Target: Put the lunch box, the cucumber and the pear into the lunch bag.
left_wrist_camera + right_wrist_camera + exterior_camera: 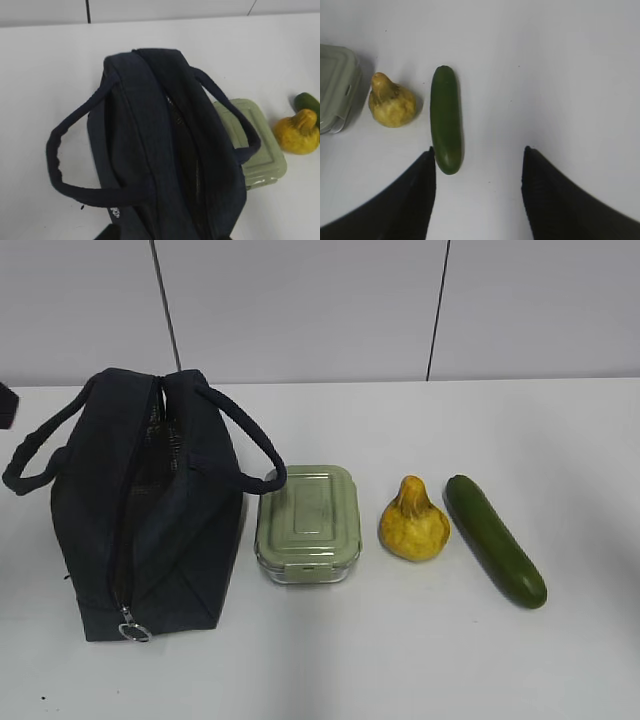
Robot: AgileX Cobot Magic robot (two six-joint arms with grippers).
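The dark navy lunch bag (pixel 150 530) stands at the left of the table with its top zipper open and its ring pull (pixel 134 631) at the near end. To its right lie the lunch box (pixel 309 524) with a sage-green lid, the yellow pear (pixel 414 523) and the long cucumber (pixel 494 539), all apart from each other. My left gripper (pixel 167 235) hovers over the lunch bag (pixel 165 150), only its dark tips showing at the frame's bottom edge, spread apart and empty. My right gripper (pixel 478 150) is open above the table, its left fingertip (pixel 427 165) beside the near end of the cucumber (pixel 446 117).
A grey wall with two dark seams runs behind the white table (pixel 560 430). Both bag handles (pixel 245 435) splay outward, one leaning over the lunch box's corner. A dark piece (pixel 6 405) shows at the exterior view's left edge.
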